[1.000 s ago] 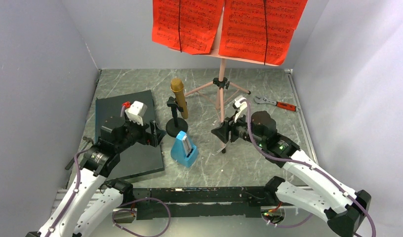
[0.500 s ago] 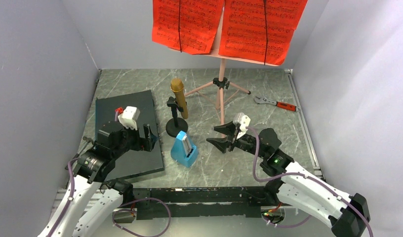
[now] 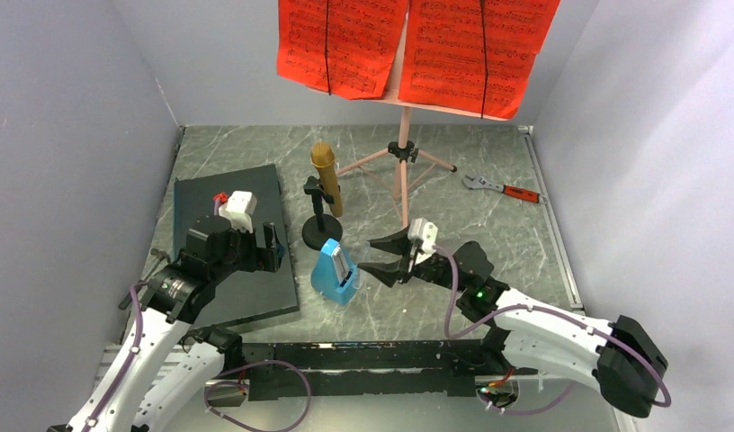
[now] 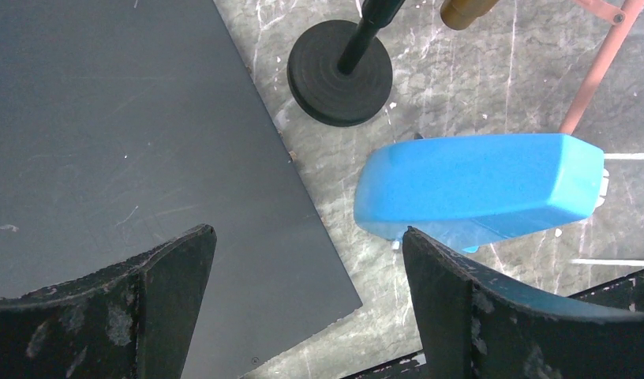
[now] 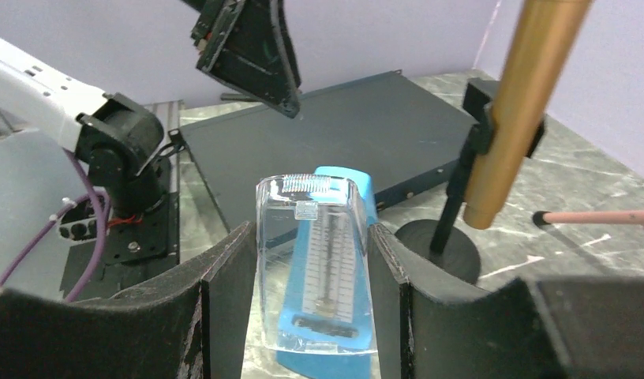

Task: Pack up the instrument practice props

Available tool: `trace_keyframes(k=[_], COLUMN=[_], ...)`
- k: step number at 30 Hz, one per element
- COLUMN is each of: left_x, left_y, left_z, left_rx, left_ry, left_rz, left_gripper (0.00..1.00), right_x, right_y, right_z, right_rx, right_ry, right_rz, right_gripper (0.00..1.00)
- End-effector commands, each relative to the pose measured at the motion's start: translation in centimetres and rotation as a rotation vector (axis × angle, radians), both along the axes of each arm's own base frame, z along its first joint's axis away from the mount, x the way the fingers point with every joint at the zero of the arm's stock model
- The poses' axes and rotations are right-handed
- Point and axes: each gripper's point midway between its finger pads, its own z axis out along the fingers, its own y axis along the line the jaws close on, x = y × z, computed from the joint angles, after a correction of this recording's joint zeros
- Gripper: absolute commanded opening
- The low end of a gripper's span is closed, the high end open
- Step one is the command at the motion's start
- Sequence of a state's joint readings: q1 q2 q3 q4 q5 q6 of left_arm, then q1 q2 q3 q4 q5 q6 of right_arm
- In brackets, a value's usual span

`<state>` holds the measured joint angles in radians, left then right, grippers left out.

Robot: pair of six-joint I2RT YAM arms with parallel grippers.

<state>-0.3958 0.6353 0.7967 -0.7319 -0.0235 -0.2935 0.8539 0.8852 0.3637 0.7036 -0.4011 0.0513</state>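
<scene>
Right pincer [image 3: 380, 256]: jaws apart, clamped on the metronome's clear front cover; low over the table [image 3: 489, 148], pointing left at the metronome, tips just short of it.
Right pincer, wrist view [image 5: 309, 237]: metronome stands framed in the gap between both fingers [image 5: 216, 292]; both touch the clear cover.
Left pincer [image 3: 275, 250]: jaws wide apart and empty, hanging over the right edge of the dark slab [image 3: 255, 292].
Left pincer, wrist view [image 4: 303, 316]: one finger over the slab [image 4: 106, 118], the other near the metronome's blue side.
Metronome [image 3: 336, 273] [image 4: 477, 189] [image 5: 323, 260]: blue with its clear front cover off, upright on the table, just right of the slab, in front of the microphone's base.
Microphone [image 3: 326, 175] [image 5: 524, 103]: gold, tilted, clipped on a black stand with a round base [image 3: 320, 232] [image 4: 340, 75].
Music stand [image 3: 402, 175]: pink tripod at the back of the table, upright.
Sheet music [image 3: 345, 45]: red pages spread across the stand's desk.
Wrench [image 3: 503, 189]: red-handled, lying right of the tripod.
</scene>
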Motion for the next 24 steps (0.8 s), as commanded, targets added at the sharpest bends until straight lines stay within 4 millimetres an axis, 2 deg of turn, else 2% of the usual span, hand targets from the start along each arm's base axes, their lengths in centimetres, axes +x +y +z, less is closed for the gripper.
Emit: trace_keyframes(k=[1, 9, 15, 24], left_x=[0.3, 0.3, 0.0, 0.1], left_y=[-0.3, -0.9, -1.3, -2.1], left_z=[0.2, 0.1, 0.3, 0.3], left_rx=[-0.015, -0.025, -0.034, -0.046], left_ry=[-0.002, 0.008, -0.002, 0.004], left_rz=[-0.003, -0.033, -0.052, -0.091], left_gripper=[0.94, 0.94, 0.94, 0.94], right_x=[-0.7, 0.0, 1.1, 0.9], right_y=[1.1, 2.8, 3.3, 4.4], right_z=[2.7, 0.7, -0.8, -2.6], right_rx=[0.096, 0.09, 0.066, 0.02], right_ry=[-0.109, -0.097, -0.06, -0.044], right_rz=[0.021, 0.005, -0.051, -0.061], right_gripper=[0.0, 0.0, 0.0, 0.0])
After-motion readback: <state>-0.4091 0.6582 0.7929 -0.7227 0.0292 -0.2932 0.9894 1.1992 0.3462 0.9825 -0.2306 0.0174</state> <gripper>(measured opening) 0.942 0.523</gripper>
